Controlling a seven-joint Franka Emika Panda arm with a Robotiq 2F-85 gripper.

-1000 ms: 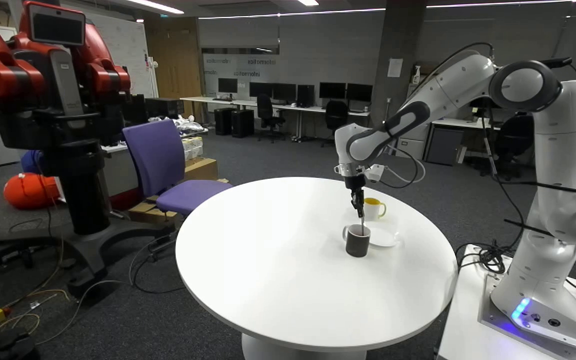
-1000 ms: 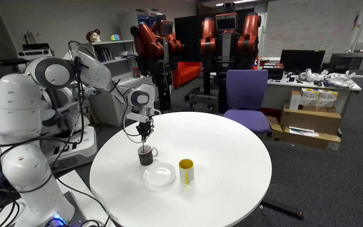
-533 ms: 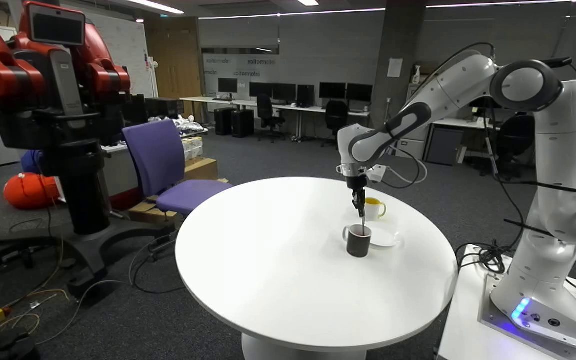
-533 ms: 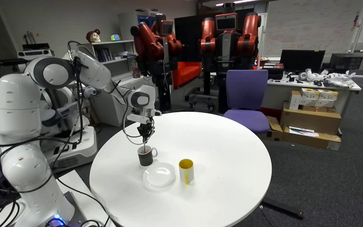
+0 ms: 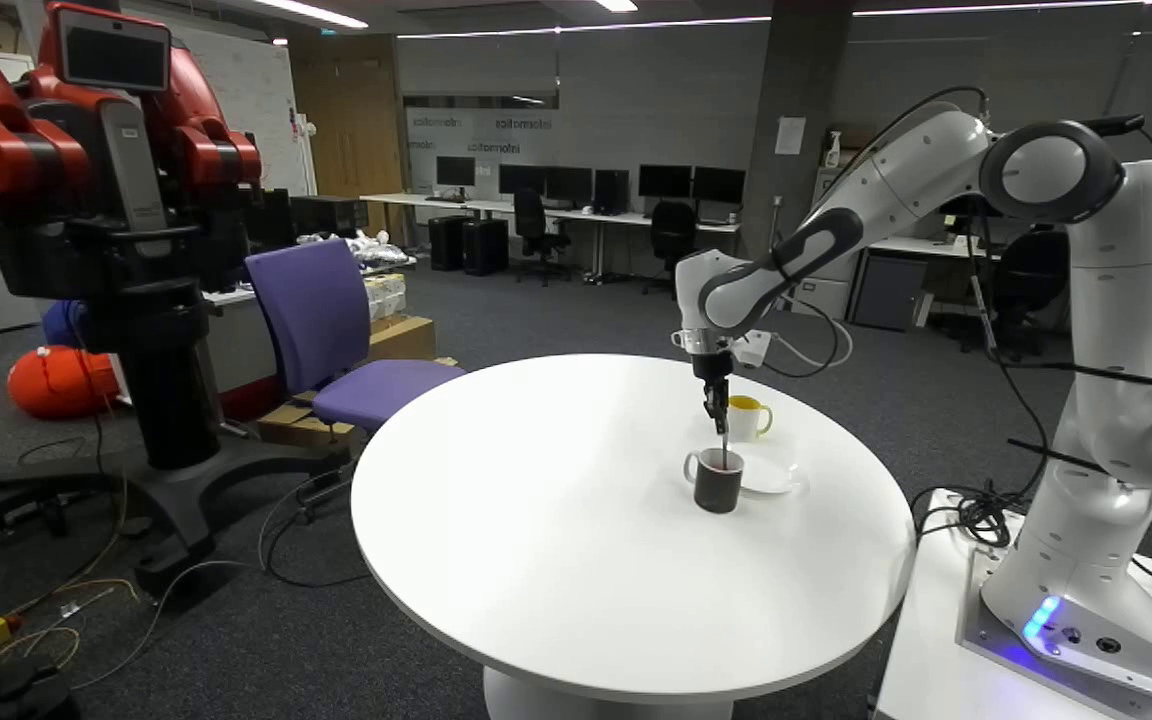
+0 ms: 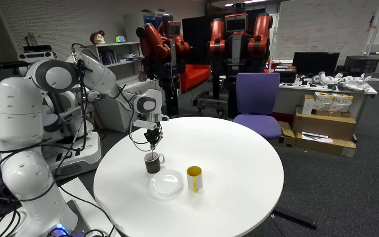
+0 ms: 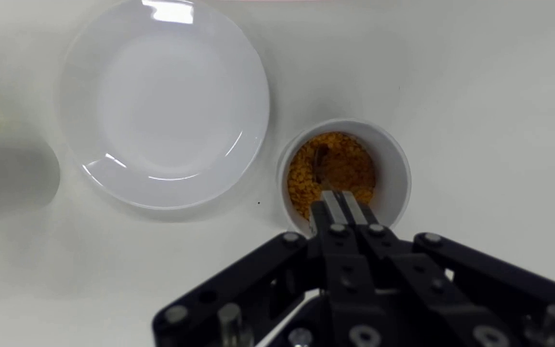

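Exterior view: a round white table across the middle, with a white arm bent over it from the left. Beyond the far edge, slightly right, a purple chair. On the table, left of centre, a glossy white plate. At the tip of the arm, pointing straight down, a black claw, in the wrist view with jaws pressed together on the upper end of a slim utensil. Just right of the plate, upright, a yellow-lined white mug with a yellow handle turned to the near side. Just left of the plate and a little farther, under the claw, a dark mug, also upright, pale inside, handle to the right. Inside it, golden-brown flakes, with the utensil standing nearly vertical over them; whether dipped in, hard to tell.
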